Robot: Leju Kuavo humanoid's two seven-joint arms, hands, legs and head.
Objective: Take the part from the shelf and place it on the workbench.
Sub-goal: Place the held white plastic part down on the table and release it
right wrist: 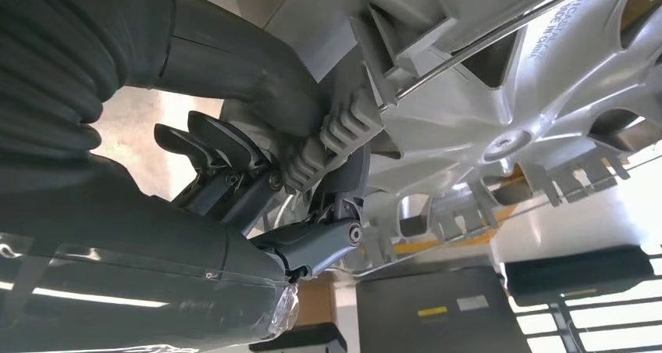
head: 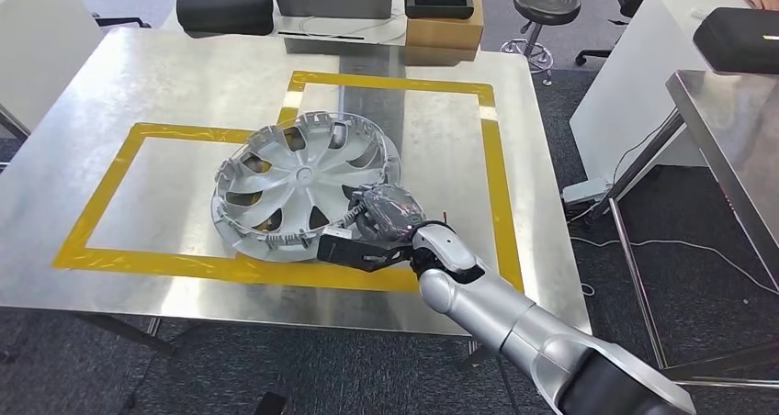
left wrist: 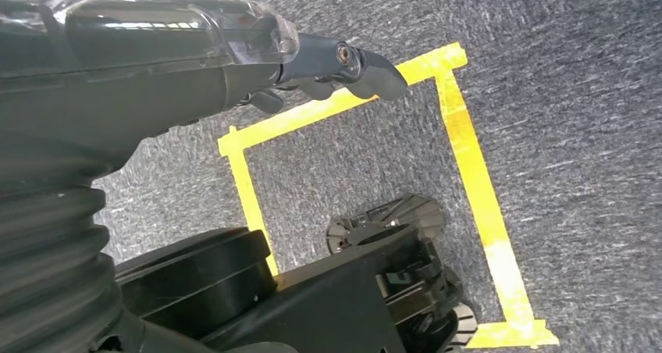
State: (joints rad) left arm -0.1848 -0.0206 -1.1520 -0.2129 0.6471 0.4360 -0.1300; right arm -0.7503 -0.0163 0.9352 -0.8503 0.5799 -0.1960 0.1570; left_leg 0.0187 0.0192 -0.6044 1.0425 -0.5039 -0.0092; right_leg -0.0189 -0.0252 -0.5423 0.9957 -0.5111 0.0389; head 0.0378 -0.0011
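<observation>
— Steel covers the workbench [head: 110, 140] in the head view, with yellow tape rectangles [head: 138, 259] on it; behind it stand black cases [head: 225, 0] and a cardboard box [head: 443, 25]. Where is the part?

— It is a silver wheel cover [head: 299, 184], and it lies on the workbench across the tape lines, its near edge a little raised. The right hand [head: 381, 224] is at its near rim.

— And the left wrist view?

— Grey carpet [left wrist: 578, 95] with yellow floor tape [left wrist: 468, 158]. The left hand [left wrist: 328, 68] hangs above it, the fingers curled in with nothing in them.

— What does the right wrist view tell?

— Here the right hand [right wrist: 312, 189] grips the rim of the wheel cover [right wrist: 500, 119]: the thick thumb lies on one side of the rim and the dark fingers on the other. I see the ribbed inner face of the cover.
</observation>
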